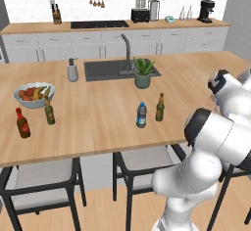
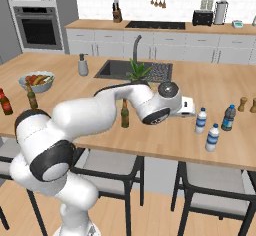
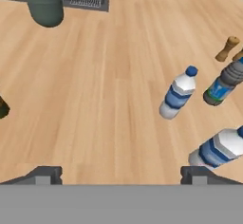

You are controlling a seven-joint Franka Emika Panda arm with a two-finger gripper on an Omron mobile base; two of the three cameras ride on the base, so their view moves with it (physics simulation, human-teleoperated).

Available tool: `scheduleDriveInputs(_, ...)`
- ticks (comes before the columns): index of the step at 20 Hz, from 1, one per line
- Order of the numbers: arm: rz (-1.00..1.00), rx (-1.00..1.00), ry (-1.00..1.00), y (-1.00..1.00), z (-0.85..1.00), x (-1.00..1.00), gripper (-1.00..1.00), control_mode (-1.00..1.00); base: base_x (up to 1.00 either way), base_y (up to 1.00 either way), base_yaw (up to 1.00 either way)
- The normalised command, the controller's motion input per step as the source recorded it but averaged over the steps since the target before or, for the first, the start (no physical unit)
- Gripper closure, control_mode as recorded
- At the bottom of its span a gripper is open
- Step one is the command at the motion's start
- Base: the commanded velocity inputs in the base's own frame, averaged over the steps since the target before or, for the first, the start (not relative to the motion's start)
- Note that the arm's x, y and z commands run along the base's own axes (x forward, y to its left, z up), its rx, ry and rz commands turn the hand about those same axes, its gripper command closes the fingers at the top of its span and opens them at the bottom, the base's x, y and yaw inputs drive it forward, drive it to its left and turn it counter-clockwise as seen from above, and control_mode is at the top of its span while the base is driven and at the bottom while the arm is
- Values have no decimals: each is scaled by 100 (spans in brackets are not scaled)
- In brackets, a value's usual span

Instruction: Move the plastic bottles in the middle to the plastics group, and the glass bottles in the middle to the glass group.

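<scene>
You see a light wood-grain bench point(image 3: 109, 76). The clear-whitish bottle point(image 3: 178, 94) has a blue cap and blue label band; the darker bottle point(image 3: 222, 84) beside it is blue-tinted with a blue-green band. The slim bottle point(image 1: 160, 107) is olive-brown with a yellowish label. The squat bottle point(image 1: 22, 123) is dark brown, red-capped. The plant pot point(image 3: 45, 7) is grey-green.

Pale matt wood counter point(image 3: 95, 99); clear glossy plastic bottles point(image 3: 178, 95) with blue caps; smooth matt grey pot point(image 3: 45, 9); dark glass bottle point(image 1: 160, 107)
</scene>
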Motion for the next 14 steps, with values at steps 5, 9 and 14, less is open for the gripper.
scheduleDriveInputs(5, 5, 0, 20, 90, 78, -33, -100, -100, 0, 0, 0)
scheduleDriveInputs(9, 8, 0, 20, 92, 65, -22, -100, -100, 0, 0, 0)
scheduleDriveInputs(14, 11, 0, 3, 94, 30, -57, -100, -100, 0, 0, 0)
